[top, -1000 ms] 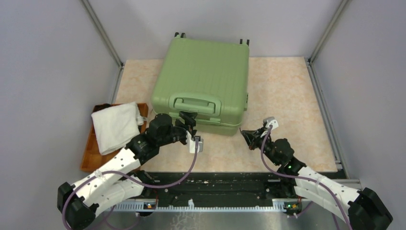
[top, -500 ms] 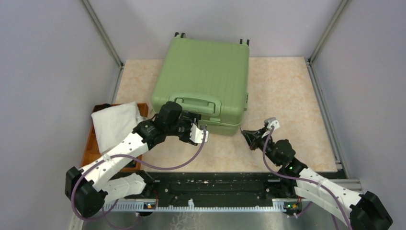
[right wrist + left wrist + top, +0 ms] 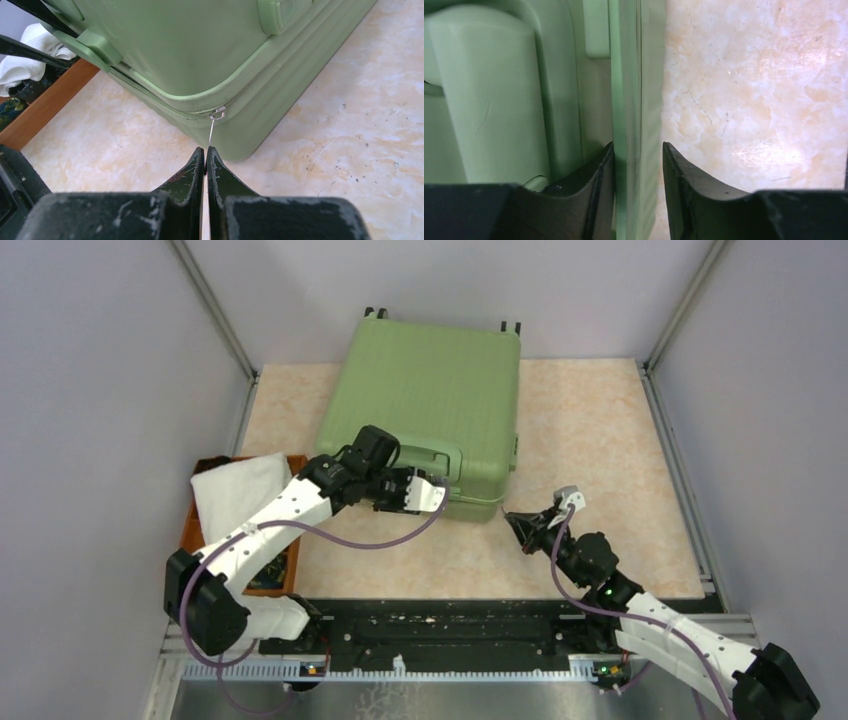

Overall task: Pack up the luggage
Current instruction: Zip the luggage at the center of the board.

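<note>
Progress: early, by the look of it. Luggage [image 3: 430,390]: lid down, flat at the far middle of the surface [image 3: 600,440], wheels [image 3: 510,328] toward the back wall, handle [image 3: 489,100] toward the arms. Nothing visibly packed; inside hidden. Towel [image 3: 240,495]: white, folded, in the orange tray [image 3: 187,540] at the left edge, just beside the case. Dark items under it, too hidden to name.

Left tool [image 3: 638,150]: at the front edge beside the handle, fingers either side of the lid rim and close against it. Cannot tell whether truly gripping. Right tool [image 3: 206,150]: pressed together at the near right corner, thin zip pull [image 3: 214,127] running down into the tips, seemingly pinched. Seam darker on one side of the slider, perhaps unzipped there; teeth closed on the other.

Remaining, at a guess: finish unzipping, raise lid, move towel in, close up.

Surface: pale marbled beige, faint scuffs and specks. Room: plain grey walls [image 3: 100,390] on three sides, metal posts [image 3: 215,310] in the far corners, black rail [image 3: 450,635] along the near edge by the arm bases.
</note>
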Robot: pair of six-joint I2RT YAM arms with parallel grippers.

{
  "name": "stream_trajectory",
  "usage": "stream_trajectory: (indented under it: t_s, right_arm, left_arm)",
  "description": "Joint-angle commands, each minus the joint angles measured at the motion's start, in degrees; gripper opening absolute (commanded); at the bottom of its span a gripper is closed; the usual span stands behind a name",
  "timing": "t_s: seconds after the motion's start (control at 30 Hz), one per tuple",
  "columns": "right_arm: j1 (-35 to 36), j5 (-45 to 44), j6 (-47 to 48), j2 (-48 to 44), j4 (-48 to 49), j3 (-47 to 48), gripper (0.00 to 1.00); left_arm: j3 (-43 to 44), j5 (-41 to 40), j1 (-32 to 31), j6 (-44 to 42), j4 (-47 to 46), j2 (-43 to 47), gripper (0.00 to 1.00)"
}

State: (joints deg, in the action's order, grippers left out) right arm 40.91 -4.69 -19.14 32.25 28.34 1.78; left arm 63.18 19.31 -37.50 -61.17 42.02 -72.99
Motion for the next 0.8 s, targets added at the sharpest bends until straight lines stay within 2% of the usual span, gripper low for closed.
stream_trajectory:
  t_s: [0.0, 0.1, 0.2, 0.27, 0.37, 0.53, 0.77]
  right_arm:
    - [1.49, 6.34, -0.87, -0.58, -0.74, -0.63, 0.00]
    - [1.51, 7.00, -0.86, 0.16, -0.21, -0.58, 0.00]
    - [1.46, 7.68, -0.75, 0.57, 0.22, -0.48, 0.00]
    - [1.50, 7.81, -0.58, 0.60, 0.27, -0.59, 0.00]
    - [1.48, 7.72, -0.32, 0.69, 0.87, -0.83, 0.00]
    - [1.49, 7.58, 0.50, 1.41, 1.28, -0.62, 0.00]
    - [1.46, 8.18, 1.51, 2.57, 1.20, 0.16, 0.00]
  left_arm:
    - [5.24, -2.69, 1.62, -0.04, 3.15, -2.59, 0.39]
    - [5.75, -3.61, 1.68, -0.39, 1.49, -2.58, 0.27]
    - [6.45, -3.47, 1.59, -0.83, -0.46, -2.25, 0.20]
    - [8.54, -2.51, 1.61, -0.88, 0.05, -2.64, 0.15]
    - [12.84, -0.82, 1.59, -0.63, 1.77, -3.78, 0.01]
    - [19.80, 1.70, 1.51, 1.98, 4.71, -5.06, 0.00]
    - [19.21, 2.75, 1.48, 2.68, 2.47, -2.83, 0.00]
